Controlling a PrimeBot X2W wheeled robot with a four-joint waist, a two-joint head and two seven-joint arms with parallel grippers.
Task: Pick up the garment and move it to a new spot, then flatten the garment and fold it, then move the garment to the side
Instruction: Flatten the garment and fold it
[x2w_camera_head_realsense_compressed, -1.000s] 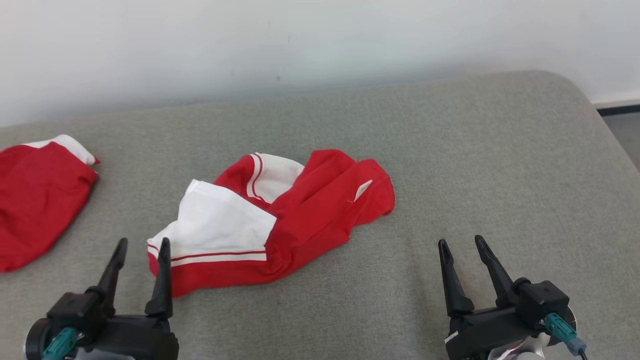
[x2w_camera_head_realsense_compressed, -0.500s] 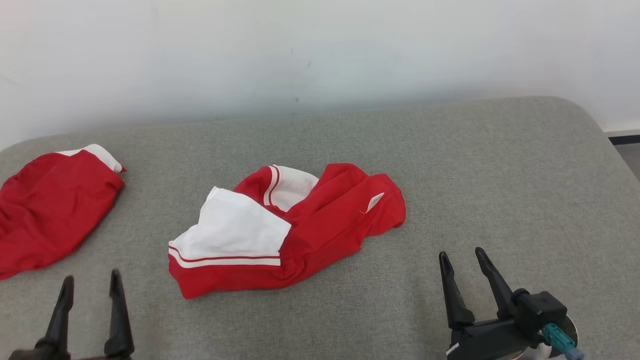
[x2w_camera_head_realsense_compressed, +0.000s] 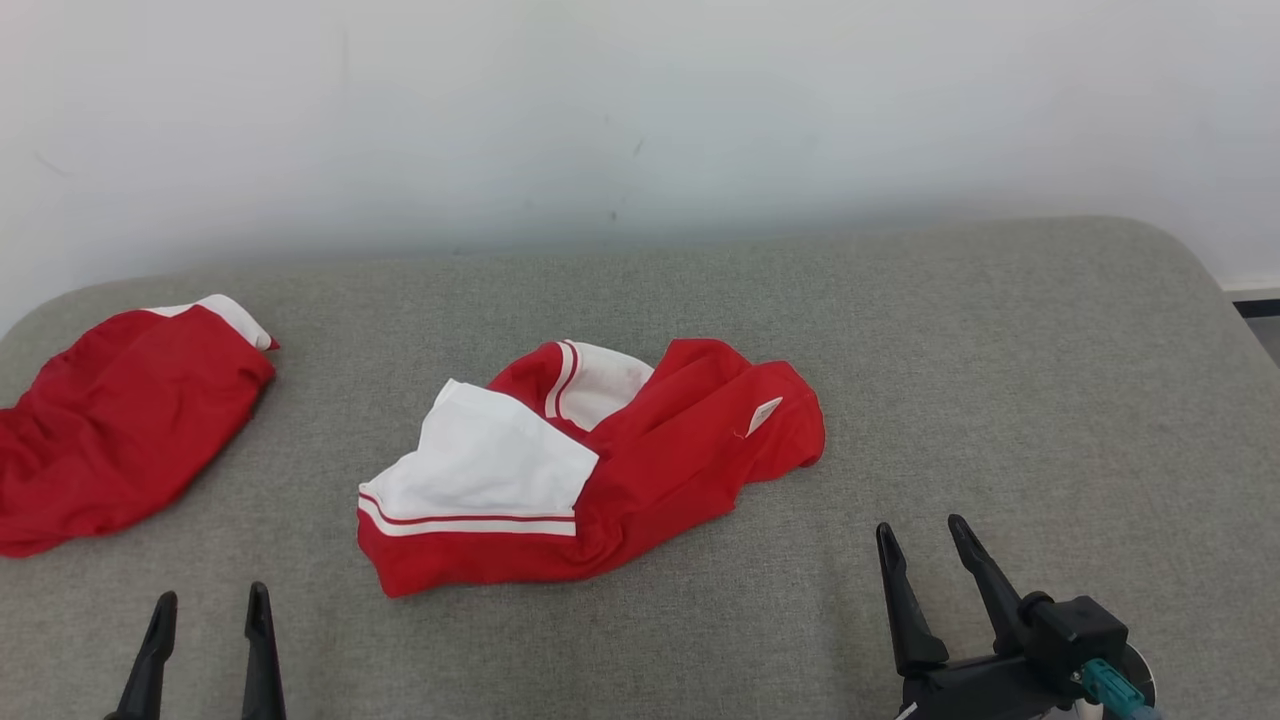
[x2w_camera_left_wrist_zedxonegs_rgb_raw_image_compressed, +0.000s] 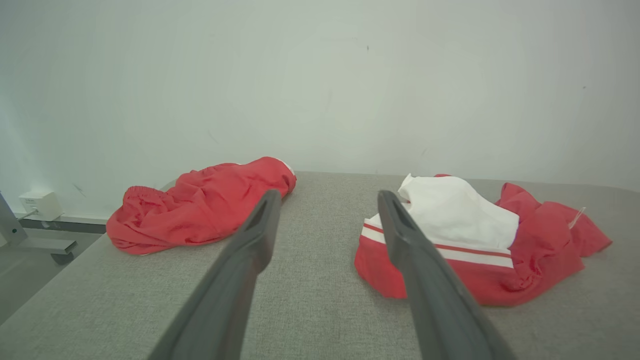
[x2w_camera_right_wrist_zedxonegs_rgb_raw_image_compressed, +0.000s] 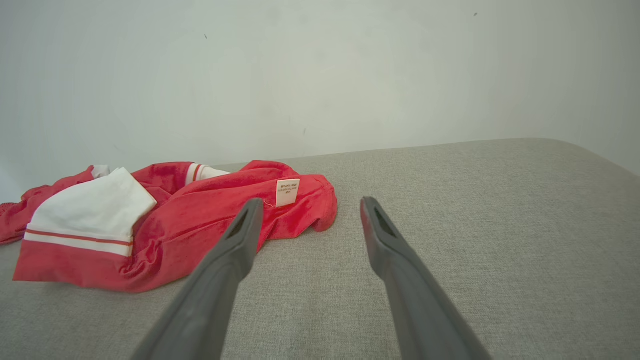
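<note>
Head view, two garments, centre garment (x2w_camera_head_realsense_compressed: 640, 480), left garment (x2w_camera_head_realsense_compressed: 120, 430), two pincers, left pincer (x2w_camera_head_realsense_compressed: 212, 598), right pincer (x2w_camera_head_realsense_compressed: 920, 528), both spread wide.

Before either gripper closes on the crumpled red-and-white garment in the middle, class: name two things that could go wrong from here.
1. The crumpled garment lies in overlapping folds, so a pinch may catch several layers and it may not open flat.
2. The open left gripper points between it and the second red garment, so it could take or drag the wrong one.
</note>
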